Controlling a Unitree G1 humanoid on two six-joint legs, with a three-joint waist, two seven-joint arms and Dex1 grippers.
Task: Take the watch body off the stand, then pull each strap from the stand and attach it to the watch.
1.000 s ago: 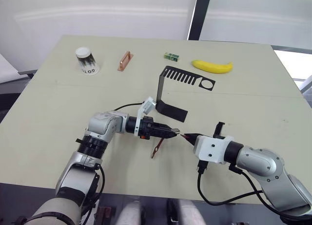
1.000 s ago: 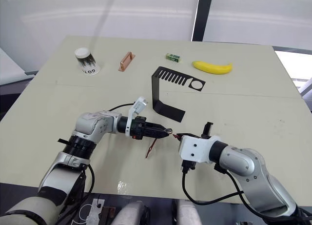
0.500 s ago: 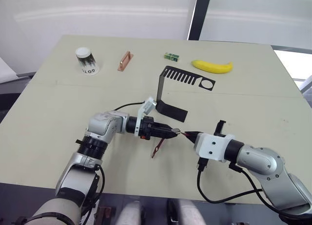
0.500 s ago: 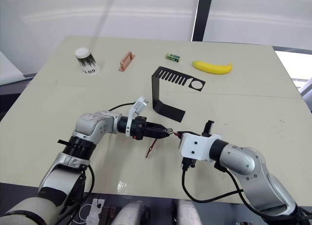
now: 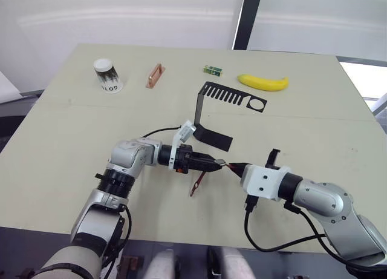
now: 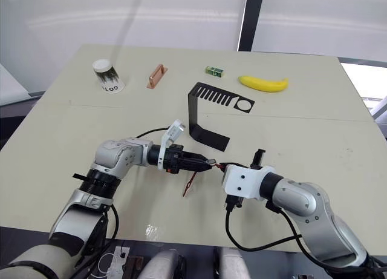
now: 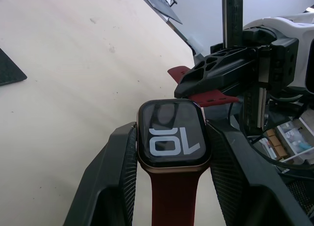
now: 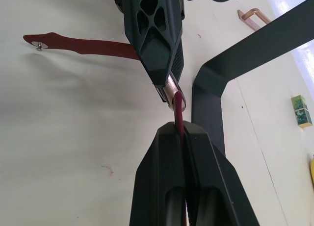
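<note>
With one strap already hanging from the watch body point(image 7: 172, 140) clamped in the left tool point(image 5: 208, 165), the right tool point(image 5: 234, 168) pinches the second strap point(image 8: 179, 114), which next needs sliding squarely into the case's free slot.

Big pale beige table point(image 5: 72, 140) with a matte top takes up most of the space, a faint seam running across it. Behind it there's a plain white wall point(image 5: 121, 16), kind of washed out by bright daylight. A dark vertical post point(image 5: 243, 19) splits the wall from a white panel point(image 5: 320, 19) on the right. Dark grey floor point(image 5: 12, 109) shows past the table's left edge.
</note>
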